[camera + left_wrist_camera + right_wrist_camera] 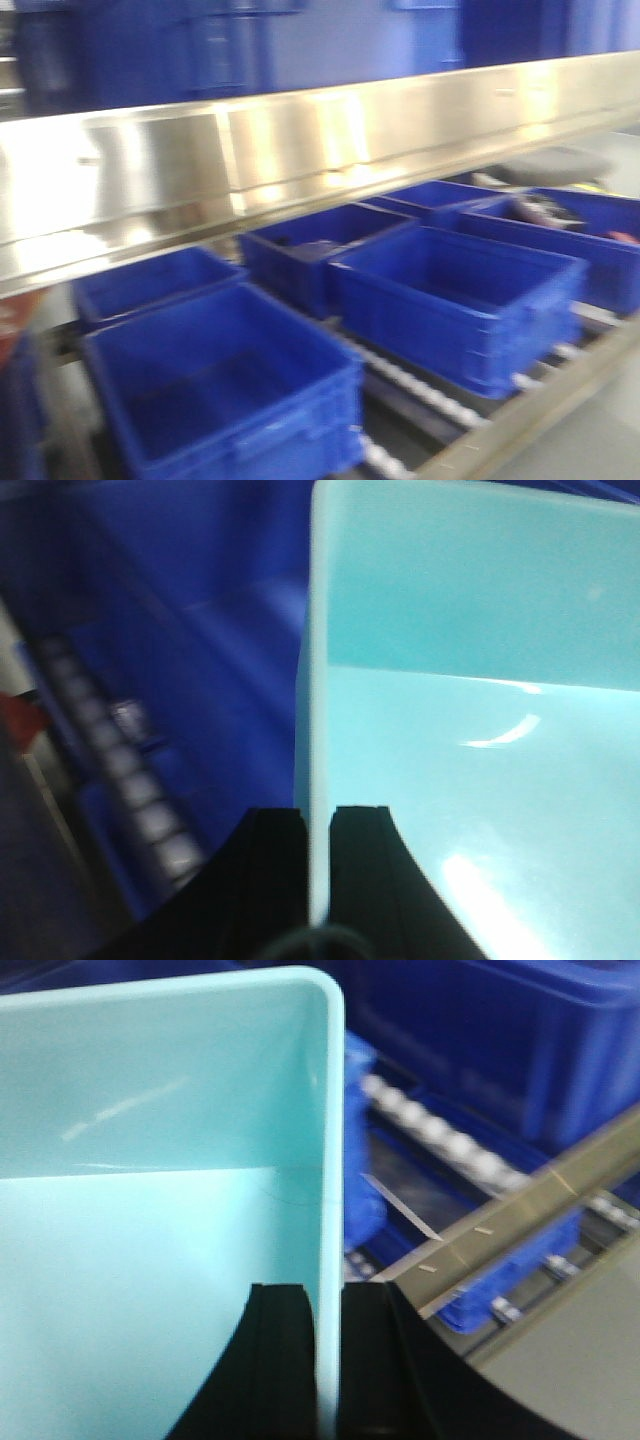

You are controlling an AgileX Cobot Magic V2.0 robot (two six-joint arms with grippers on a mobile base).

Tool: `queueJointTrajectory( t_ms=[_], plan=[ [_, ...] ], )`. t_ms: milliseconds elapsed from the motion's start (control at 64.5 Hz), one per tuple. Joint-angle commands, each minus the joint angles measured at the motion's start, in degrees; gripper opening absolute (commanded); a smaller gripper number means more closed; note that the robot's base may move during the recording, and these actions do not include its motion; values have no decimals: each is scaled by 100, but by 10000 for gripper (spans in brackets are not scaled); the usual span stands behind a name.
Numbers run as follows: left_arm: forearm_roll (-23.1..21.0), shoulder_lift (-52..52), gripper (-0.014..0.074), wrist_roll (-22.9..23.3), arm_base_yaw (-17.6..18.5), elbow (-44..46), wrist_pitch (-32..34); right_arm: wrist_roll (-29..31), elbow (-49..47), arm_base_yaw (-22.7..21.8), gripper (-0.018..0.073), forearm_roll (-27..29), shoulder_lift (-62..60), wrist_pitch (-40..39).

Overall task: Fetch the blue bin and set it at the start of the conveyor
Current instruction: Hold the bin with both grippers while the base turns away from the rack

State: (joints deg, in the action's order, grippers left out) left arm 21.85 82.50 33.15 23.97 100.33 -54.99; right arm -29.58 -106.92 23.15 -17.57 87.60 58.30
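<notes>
The blue bin [470, 710] is a pale aqua tub that fills the right side of the left wrist view. My left gripper [318, 825] is shut on its left rim, one black finger inside and one outside. In the right wrist view the blue bin [150, 1180] fills the left side, and my right gripper [328, 1305] is shut on its right rim in the same way. The tub is empty inside. Neither the tub nor the grippers show in the front view. The conveyor start is out of view.
A shiny steel shelf rail [300, 140] crosses the front view. Below it, several dark navy crates [460, 290] sit on white roller tracks [420, 385]. Navy crates [480, 1040], rollers and a grey frame bar [520, 1210] lie right of the tub.
</notes>
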Motion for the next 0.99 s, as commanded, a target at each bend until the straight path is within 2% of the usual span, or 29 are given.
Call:
queueJointTrajectory(
  t_ms=[0, 977],
  plan=[
    [64, -60, -111, 4, 17, 87, 201, 7, -52, -6, -163, -156, -86, -138],
    [64, -60, -111, 4, 17, 87, 201, 7, -52, -6, -163, -156, -86, -138]
  ],
)
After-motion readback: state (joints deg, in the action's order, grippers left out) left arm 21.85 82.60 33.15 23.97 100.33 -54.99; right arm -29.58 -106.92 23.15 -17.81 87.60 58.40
